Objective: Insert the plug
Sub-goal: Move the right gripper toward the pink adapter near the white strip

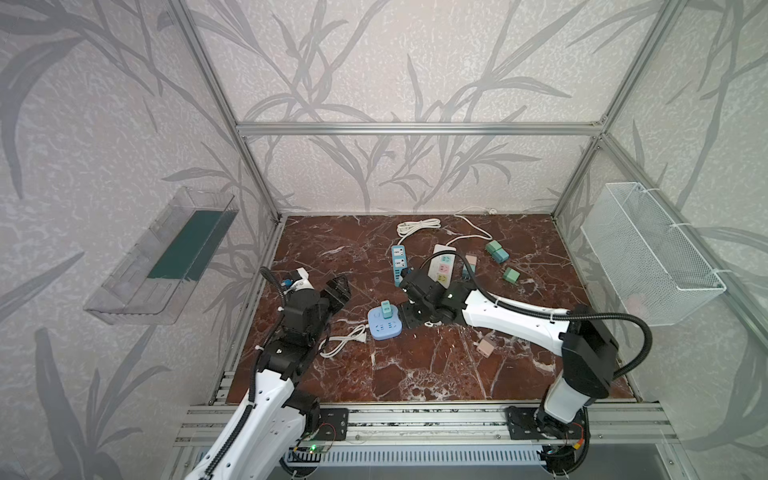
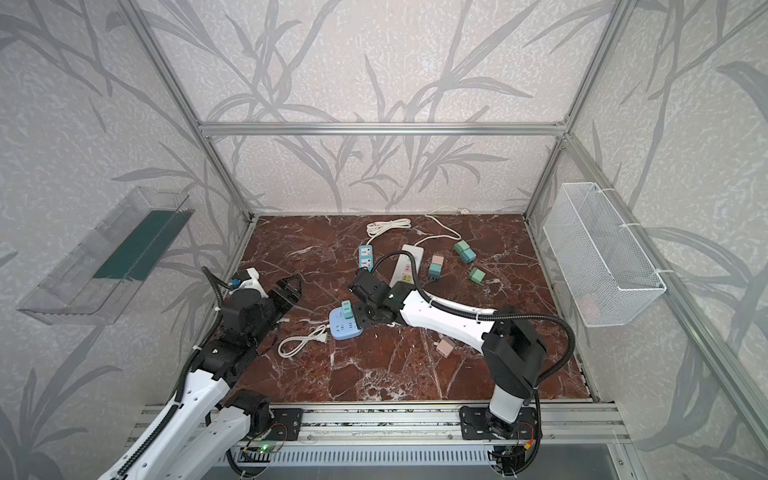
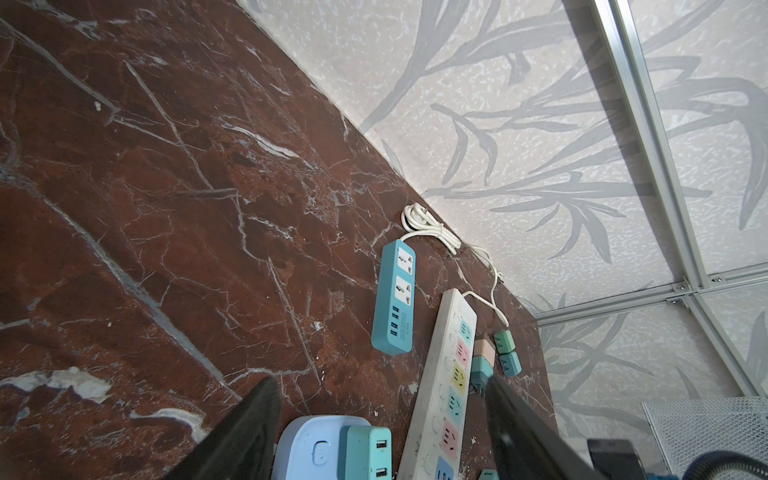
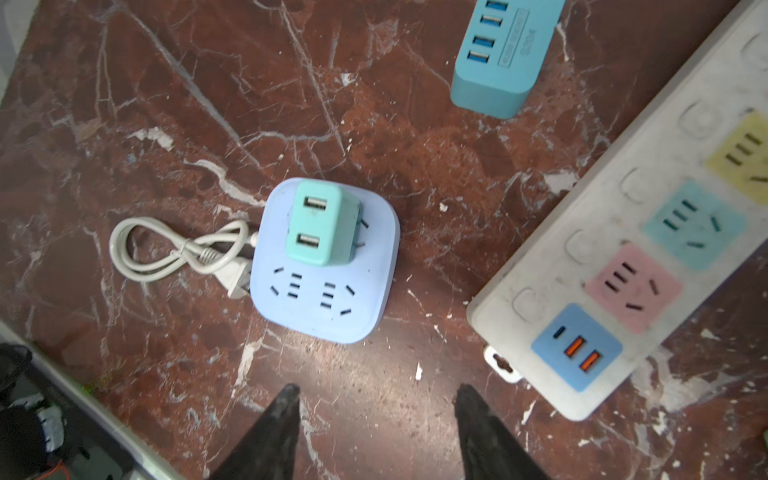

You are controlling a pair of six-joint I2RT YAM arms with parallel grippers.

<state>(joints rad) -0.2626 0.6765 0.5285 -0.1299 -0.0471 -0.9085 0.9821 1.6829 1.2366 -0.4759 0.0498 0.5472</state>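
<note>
A teal two-port plug point(image 4: 322, 224) stands upright on the light-blue square socket block point(image 4: 324, 307), near the block's far edge; a little metal shows at its base on one side. Both top views show the plug point(image 1: 387, 309) point(image 2: 346, 309) on the block point(image 1: 384, 330) left of the table's middle. My right gripper point(image 4: 378, 392) point(image 1: 409, 318) is open and empty, just right of the block and apart from it. Drawn back to the left, my left gripper point(image 3: 382, 382) point(image 1: 338, 291) is open and empty too, with the plug point(image 3: 368, 453) low between its fingers in its wrist view.
The block's white cord point(image 1: 345, 338) lies coiled at its left. Behind are a teal strip point(image 1: 399, 264) and a long white strip point(image 1: 442, 266). Loose plugs lie at the right: green ones point(image 1: 496, 251), a pink one point(image 1: 485, 345). A wire basket point(image 1: 648, 253) hangs on the right wall, a clear tray point(image 1: 162, 257) on the left.
</note>
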